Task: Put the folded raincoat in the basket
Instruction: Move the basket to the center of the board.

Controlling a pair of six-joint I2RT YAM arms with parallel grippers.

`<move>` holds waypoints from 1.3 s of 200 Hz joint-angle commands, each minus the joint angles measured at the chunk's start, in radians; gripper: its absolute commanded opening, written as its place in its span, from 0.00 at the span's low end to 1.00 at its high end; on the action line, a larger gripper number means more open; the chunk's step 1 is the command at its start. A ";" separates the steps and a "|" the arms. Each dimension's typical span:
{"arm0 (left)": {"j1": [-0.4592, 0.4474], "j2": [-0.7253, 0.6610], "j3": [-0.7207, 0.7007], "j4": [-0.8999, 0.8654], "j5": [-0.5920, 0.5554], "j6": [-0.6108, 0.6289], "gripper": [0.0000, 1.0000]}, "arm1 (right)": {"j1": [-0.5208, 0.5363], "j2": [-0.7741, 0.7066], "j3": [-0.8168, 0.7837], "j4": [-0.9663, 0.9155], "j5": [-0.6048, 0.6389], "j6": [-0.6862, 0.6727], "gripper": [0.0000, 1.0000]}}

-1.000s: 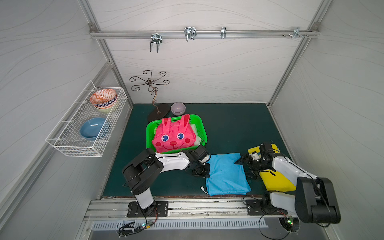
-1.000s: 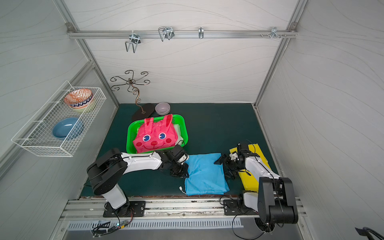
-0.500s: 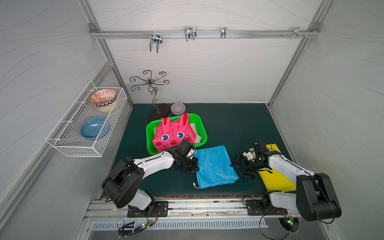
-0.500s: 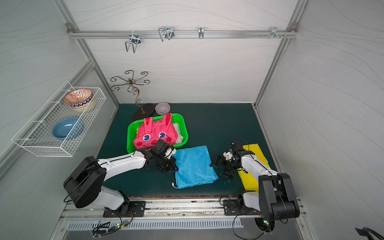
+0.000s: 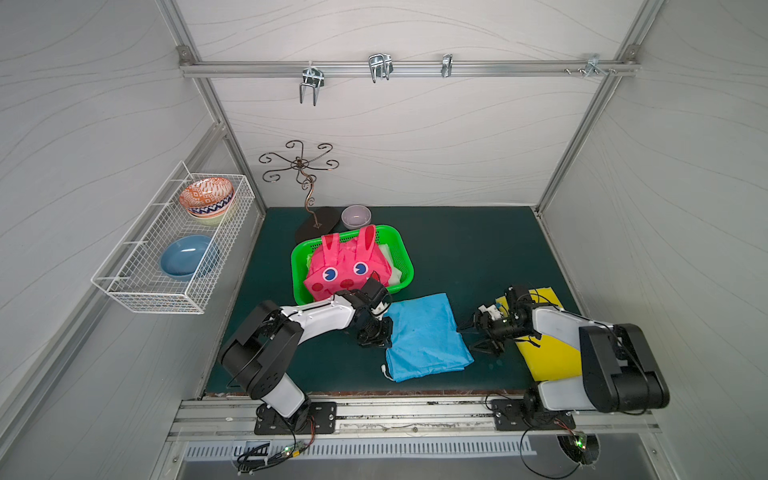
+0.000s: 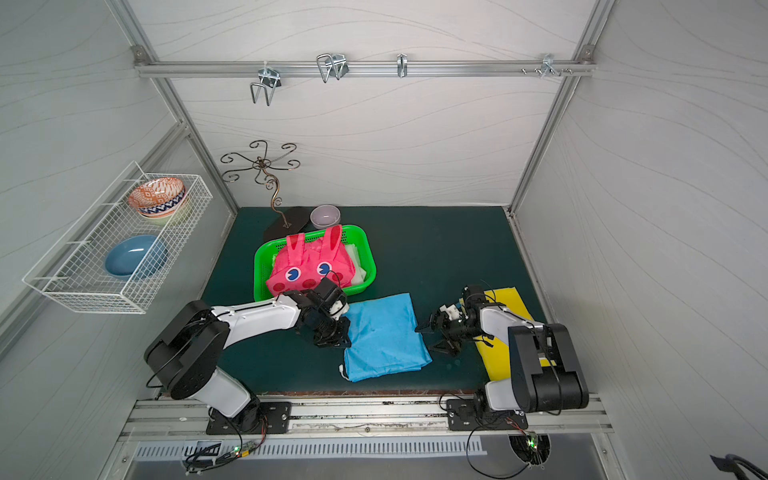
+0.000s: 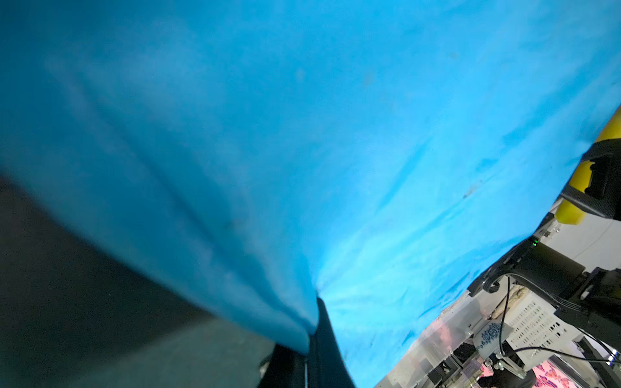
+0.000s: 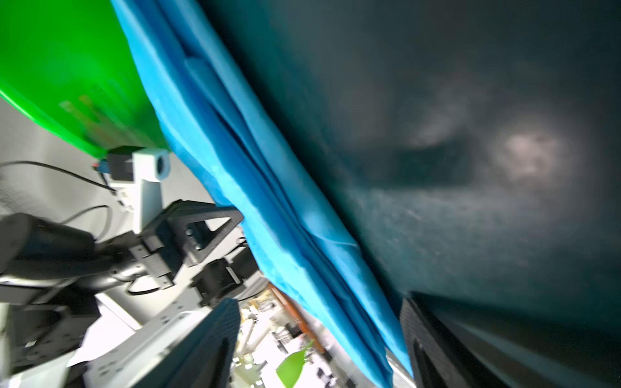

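The blue folded raincoat (image 5: 424, 336) lies flat on the counter (image 5: 478, 257), just beside the green basket (image 5: 405, 257) and not yet inside. The left pincer (image 5: 380, 332) is clenched on one edge. The right pincer (image 5: 478, 338) stands spread at the opposite edge, gripping nothing. A pink bunny raincoat (image 5: 347, 266) already sits in the basket. By my reckoning, the lift and the drop remain.

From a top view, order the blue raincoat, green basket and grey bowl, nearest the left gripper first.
1. Blue raincoat, clamped in the left gripper.
2. Green basket, just behind.
3. Grey bowl, farther back past the basket.
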 commanded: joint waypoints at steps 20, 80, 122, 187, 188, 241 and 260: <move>0.018 0.044 0.047 -0.059 -0.007 0.026 0.00 | 0.179 0.091 -0.004 0.150 -0.016 -0.081 0.81; 0.038 0.035 0.085 -0.182 -0.215 0.030 0.00 | 0.237 0.082 -0.051 0.330 -0.096 -0.006 0.83; 0.041 0.000 0.097 -0.307 -0.462 -0.010 0.00 | 0.132 0.040 -0.072 0.203 -0.001 -0.051 0.83; 0.042 0.013 0.080 -0.260 -0.357 -0.004 0.00 | 0.287 0.195 -0.085 0.438 -0.097 0.049 0.82; 0.041 0.013 0.080 -0.260 -0.356 -0.004 0.00 | 0.288 0.197 -0.085 0.441 -0.097 0.050 0.82; 0.042 0.009 0.078 -0.265 -0.357 -0.007 0.00 | 0.256 0.240 -0.112 0.545 -0.066 0.104 0.81; 0.042 0.010 0.081 -0.273 -0.359 -0.007 0.00 | 0.190 0.197 -0.141 0.532 -0.019 0.133 0.81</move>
